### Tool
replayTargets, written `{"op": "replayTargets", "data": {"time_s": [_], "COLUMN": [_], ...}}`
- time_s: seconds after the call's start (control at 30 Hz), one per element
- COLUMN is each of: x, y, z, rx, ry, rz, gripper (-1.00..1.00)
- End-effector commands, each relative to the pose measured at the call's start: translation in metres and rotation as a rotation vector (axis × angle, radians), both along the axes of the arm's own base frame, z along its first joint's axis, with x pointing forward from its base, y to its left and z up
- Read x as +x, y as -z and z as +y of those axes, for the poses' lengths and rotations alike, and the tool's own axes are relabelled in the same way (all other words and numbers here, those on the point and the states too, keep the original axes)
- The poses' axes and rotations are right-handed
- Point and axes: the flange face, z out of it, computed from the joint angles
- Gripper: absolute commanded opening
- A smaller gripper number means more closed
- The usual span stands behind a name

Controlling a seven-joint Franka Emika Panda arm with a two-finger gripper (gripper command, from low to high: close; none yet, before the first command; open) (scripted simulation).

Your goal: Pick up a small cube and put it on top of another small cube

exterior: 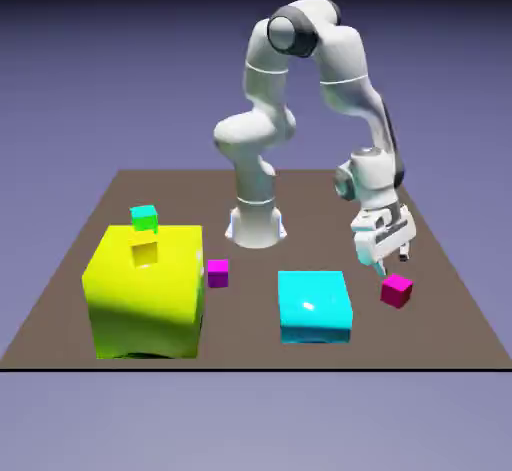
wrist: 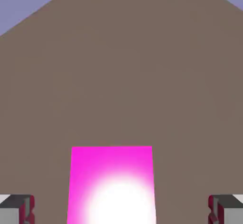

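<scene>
The small reddish-pink cube (exterior: 396,290) rests on the brown table toward the exterior view's right. My gripper (exterior: 384,262) hangs just above and slightly behind it, pointing down. In the hand view the cube (wrist: 112,185) fills the bottom middle, between the two grey fingertips (wrist: 19,209). My gripper (wrist: 121,209) is open, with a wide gap on each side of the cube and nothing held. A smaller, more purple magenta cube (exterior: 217,273) sits on the table beside the yellow block.
A large yellow block (exterior: 147,299) stands at the exterior view's left, carrying a small green cube (exterior: 145,218) and a small yellow cube (exterior: 146,253). A cyan block (exterior: 314,305) lies just left of the reddish-pink cube. The table's front edge (exterior: 250,367) runs close below.
</scene>
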Motion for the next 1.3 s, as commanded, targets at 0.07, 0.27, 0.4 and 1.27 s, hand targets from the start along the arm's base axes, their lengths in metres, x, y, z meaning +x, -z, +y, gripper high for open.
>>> {"op": "replayTargets", "data": {"time_s": [0.07, 0.27, 0.4, 1.27], "x": [0.006, 0.011, 0.005, 0.103], "y": [0.026, 0.058, 0.022, -0.239], "z": [0.006, 0.011, 0.005, -0.451], "rx": [-0.002, 0.002, -0.002, -0.007], "ry": [-0.001, 0.001, -0.001, 0.690], "rz": [-0.001, 0.001, -0.001, -0.024], "gripper": [0.00, -1.00, -1.00, -1.00]}}
